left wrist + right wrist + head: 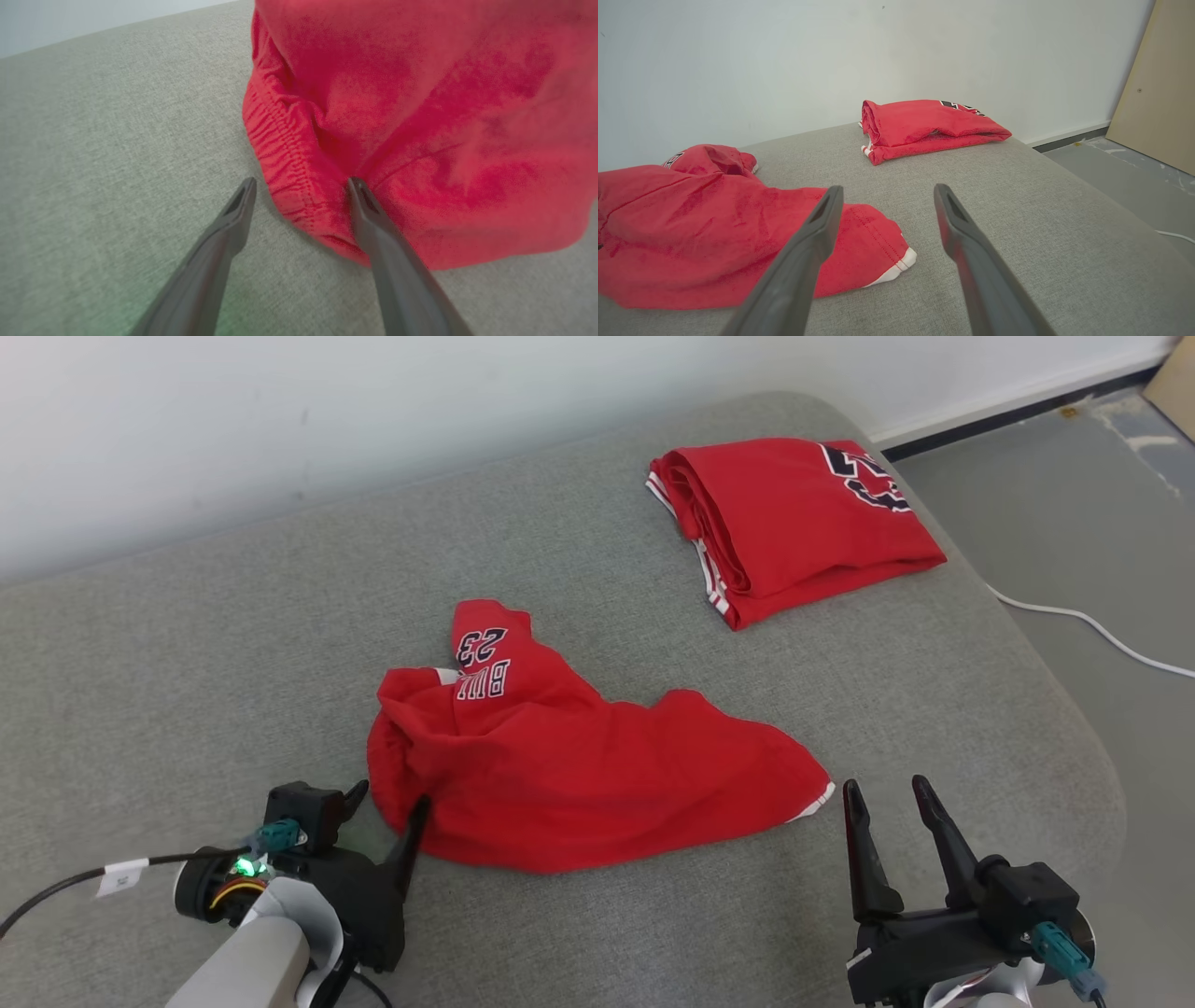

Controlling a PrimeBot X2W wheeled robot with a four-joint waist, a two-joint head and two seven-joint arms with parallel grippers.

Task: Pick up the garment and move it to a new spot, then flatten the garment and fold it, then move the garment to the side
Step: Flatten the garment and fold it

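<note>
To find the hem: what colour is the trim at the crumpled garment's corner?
White trim on red, best in the right wrist view.

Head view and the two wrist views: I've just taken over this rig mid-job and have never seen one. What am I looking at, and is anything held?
This is a two-armed robot. The head view looks down from its head onto a grey padded surface; each wrist view looks along one gripper's two dark fingers. A crumpled red garment lies in the middle, a folded red garment at the far right. The left gripper stands open at the crumpled one's gathered edge; the right gripper stands open beside its white-trimmed hem. Nothing is held.
</note>
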